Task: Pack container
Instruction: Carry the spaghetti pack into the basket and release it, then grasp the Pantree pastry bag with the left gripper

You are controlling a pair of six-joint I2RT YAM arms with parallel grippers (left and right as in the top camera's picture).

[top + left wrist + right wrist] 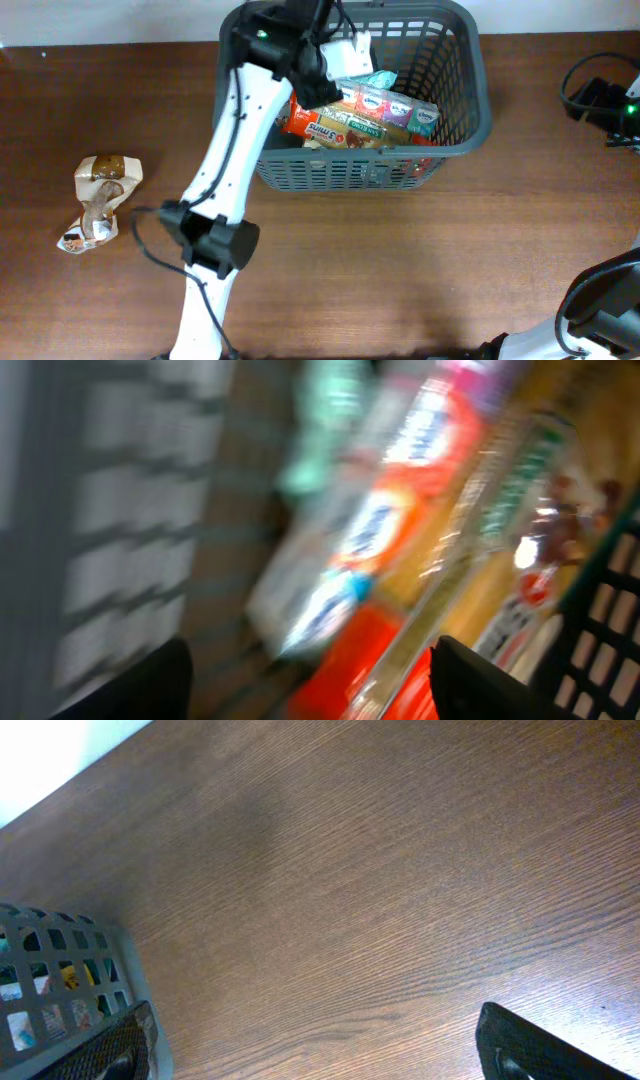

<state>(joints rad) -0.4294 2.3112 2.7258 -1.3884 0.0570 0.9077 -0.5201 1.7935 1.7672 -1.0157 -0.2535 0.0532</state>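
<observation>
The dark grey basket point(455, 125) stands at the back middle of the table, with several grocery packets point(365, 115) lying inside. My left arm reaches into its left part; the gripper point(335, 65) hangs over the packets. In the blurred left wrist view the fingers point(310, 685) are spread apart and empty above a red and white packet point(370, 550). A brown and white packet point(100, 195) lies on the table at the far left. My right gripper point(315, 1045) is open and empty over bare wood, with the basket's corner point(60, 970) at its left.
The right arm's gripper, elbow and cables point(605, 100) are at the far right edge of the overhead view. The basket's lattice wall point(600, 630) is close on the right of my left fingers.
</observation>
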